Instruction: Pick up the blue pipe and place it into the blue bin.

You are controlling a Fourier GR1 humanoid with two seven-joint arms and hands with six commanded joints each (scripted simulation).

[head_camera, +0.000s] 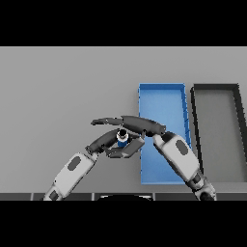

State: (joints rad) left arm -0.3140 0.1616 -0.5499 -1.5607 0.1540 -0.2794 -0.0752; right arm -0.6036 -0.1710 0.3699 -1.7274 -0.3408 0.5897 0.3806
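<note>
From my remote station I saw a grey counter (62,82) from above. At the lower left, my left arm rose from the bottom edge and reached up and to the right; its left hand (102,140) lay near the middle of the view, and I could not tell whether its fingers were apart or together. Just right of that hand was the blue pipe (123,139), a short piece seen end-on with a pale rim and dark opening, just left of the blue bin's left edge and not inside it. My right hand (129,126) was around it: long dark fingers stretched leftward above the pipe, another part of the hand sat beneath it, but the fingers were not yet clamped on the pipe. The right arm ran down to the lower right, crossing the blue bin (161,91), a long open tray. Just beside it on the right stood a dark grey bin (215,88) of similar shape.
</note>
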